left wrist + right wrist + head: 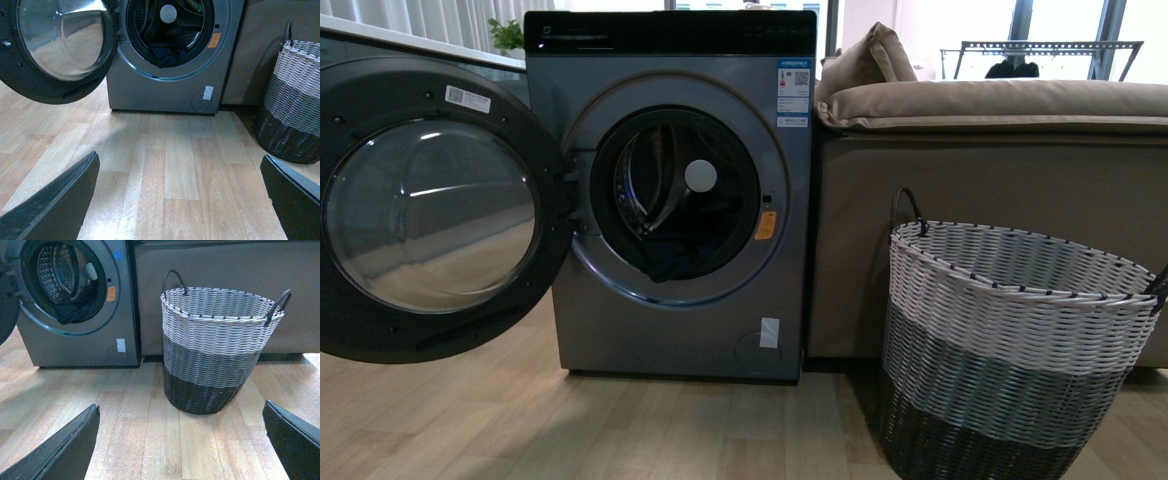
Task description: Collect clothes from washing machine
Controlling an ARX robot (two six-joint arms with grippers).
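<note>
Judging from how things lie, the task is taken to be at its very start. The door (pixel 430 210) of the washing machine (pixel 660 330) is swung fully open, but the clothes (pixel 672 258) are not yet collected, and no garment is seen in the woven basket (pixel 1010 330). The left gripper (pixel 180 160) is held with its jaws spread wide and nothing between them. The clothes lie well ahead of that gap, inside the drum at the lower lip of the porthole. The right gripper (pixel 180 407) is likewise spread and holds nothing, and the basket stands ahead of its gap, well apart from the jaws. The reach into the drum, the grasp and a likely carry to the basket are judged to remain. The clothes are seen as a dark navy heap of soft, plain fabric, slumped in folds, with one fold draped toward the door seal.
</note>
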